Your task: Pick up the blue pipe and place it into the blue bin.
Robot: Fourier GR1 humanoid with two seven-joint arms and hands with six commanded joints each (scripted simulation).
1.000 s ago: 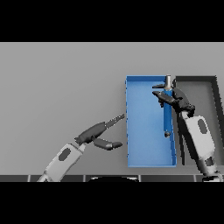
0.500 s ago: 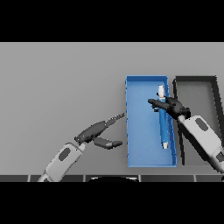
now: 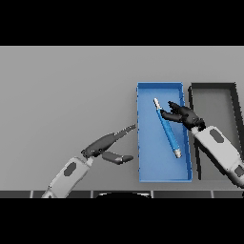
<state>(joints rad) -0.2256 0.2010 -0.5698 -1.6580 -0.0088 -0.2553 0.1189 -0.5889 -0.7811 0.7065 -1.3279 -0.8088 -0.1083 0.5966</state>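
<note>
Before us, blue pipe (image 3: pixel 167 128) flat inside blue bin (image 3: pixel 147 167), our right hand (image 3: pixel 183 116) loose-fingered at its three o'clock, left hand (image 3: pixel 107 145) straight-fingered at the bin's nine o'clock.

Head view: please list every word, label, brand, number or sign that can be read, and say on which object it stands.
None: no text can be read anywhere.
The blue pipe, the blue bin, the black bin, the grey table, the left hand and the right hand all show plain surfaces, with no label, number or sign.
</note>
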